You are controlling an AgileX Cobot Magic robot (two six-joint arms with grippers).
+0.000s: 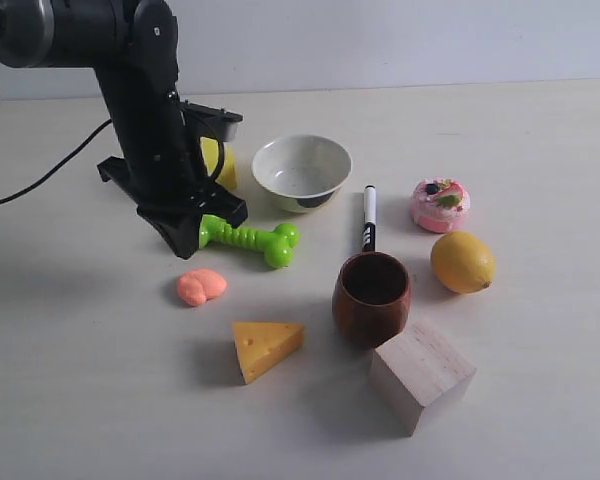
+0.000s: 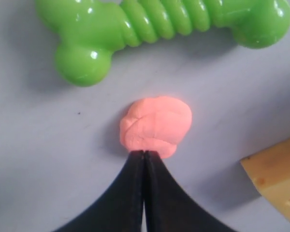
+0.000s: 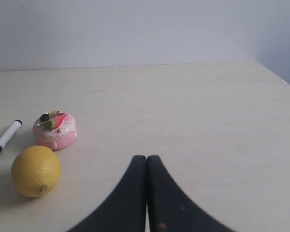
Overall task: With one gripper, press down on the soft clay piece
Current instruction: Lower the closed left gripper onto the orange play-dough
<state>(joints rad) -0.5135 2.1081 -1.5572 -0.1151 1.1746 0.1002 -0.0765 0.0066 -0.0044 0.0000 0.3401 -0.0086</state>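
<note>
**Left arm poised at the clay.** We show the left gripper (image 2: 144, 155) with its two black jaws pressed together into one blunt wedge, holding nothing. A closed pair gives a single firm tip to push with, which we judge to be the reason for this posture.

The soft clay piece (image 1: 202, 287) lies on the table (image 1: 80, 400) in the left half of the scene. It sits just nearer than the green bone toy (image 1: 250, 240), and farther and to the left of the cheese wedge (image 1: 267, 347), apart from both.

In the left wrist view the jaw tips meet the rim of the clay. In the exterior view a strip of bare table shows between the tip and the blob, so we read the gripper as hanging above and slightly beyond it rather than bearing on it. The clay looks rounded and creased, not flattened, and we judge the press as not yet done.

The descent should aim at the middle of the blob, since contact at the edge could shove it toward the cheese instead of squashing it.

The right gripper (image 3: 146, 159), also closed and empty, looks over the right part of the table. It is well away from the lemon (image 3: 36, 170) and the pink cake toy (image 3: 54, 129), which leaves the work to one arm.
</note>
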